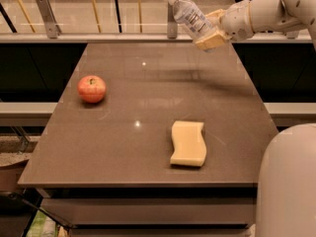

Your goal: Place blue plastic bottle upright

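Observation:
The blue plastic bottle (190,16) is clear with a white cap and a pale label. It is held in the air above the far right part of the brown table (148,98), tilted with its cap up and to the left. My gripper (210,29) is shut on the bottle's lower end, its tan fingers (211,39) on either side. The white arm reaches in from the upper right.
A red apple (92,88) sits at the left middle of the table. A yellow wavy sponge (188,143) lies toward the front right. A railing runs behind the table's far edge. The robot's white body (289,181) fills the lower right corner.

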Robot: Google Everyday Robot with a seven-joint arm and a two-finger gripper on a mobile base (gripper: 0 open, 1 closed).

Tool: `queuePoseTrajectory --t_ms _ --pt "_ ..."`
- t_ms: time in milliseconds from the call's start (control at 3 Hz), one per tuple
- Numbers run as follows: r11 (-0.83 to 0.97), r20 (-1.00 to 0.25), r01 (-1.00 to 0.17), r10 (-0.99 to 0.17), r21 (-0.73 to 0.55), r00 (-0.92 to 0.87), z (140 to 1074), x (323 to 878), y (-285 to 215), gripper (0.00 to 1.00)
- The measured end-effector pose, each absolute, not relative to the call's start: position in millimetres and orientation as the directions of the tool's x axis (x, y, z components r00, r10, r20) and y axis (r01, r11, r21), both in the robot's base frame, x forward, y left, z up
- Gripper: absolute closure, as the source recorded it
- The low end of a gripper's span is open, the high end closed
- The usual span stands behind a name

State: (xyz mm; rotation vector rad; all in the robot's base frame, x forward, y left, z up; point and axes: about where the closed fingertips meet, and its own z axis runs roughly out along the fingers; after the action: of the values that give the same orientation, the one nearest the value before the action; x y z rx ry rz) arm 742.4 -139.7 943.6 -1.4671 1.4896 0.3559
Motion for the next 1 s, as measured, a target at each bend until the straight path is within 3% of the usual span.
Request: queuePoseTrajectory --t_ms 1000 --pt "0.273 -0.864 -0.926 -0.494 -0.263 0.099 915 738 -126 1.00"
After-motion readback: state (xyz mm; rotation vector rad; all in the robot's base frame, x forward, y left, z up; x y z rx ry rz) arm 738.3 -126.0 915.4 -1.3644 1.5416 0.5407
